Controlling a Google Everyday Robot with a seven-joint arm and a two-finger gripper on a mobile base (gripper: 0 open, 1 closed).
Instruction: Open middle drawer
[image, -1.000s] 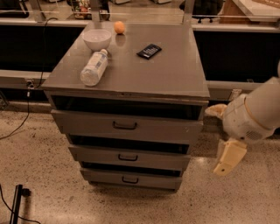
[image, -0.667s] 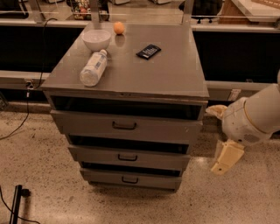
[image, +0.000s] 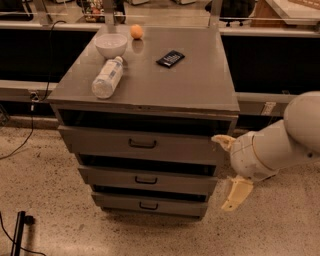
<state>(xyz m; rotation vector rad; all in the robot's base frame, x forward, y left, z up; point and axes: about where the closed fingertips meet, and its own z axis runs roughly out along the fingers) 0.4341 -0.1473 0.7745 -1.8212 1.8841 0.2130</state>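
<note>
At three o'clock from the grey metal middle drawer (image: 180, 182), the cream two-finger gripper (image: 225, 172) hangs, fingers (image: 236, 194) apart, holding nothing. Grasping its dark pull (image: 146, 180) remains

On the desk (image: 200, 85), a bowl (image: 111, 45) is sitting near the back left corner, with an orange (image: 136, 31) just behind it at the back edge. A bottle (image: 107, 77) is lying in front of the bowl, along the left edge. A flat packet (image: 170, 58) is lying right of the bowl. Below the front edge, the middle drawer (image: 147, 179) is sitting between the top drawer (image: 142, 144) and the bottom drawer (image: 148, 205). The gripper (image: 223, 172) is hanging below the front right corner, beside the drawers.
</note>
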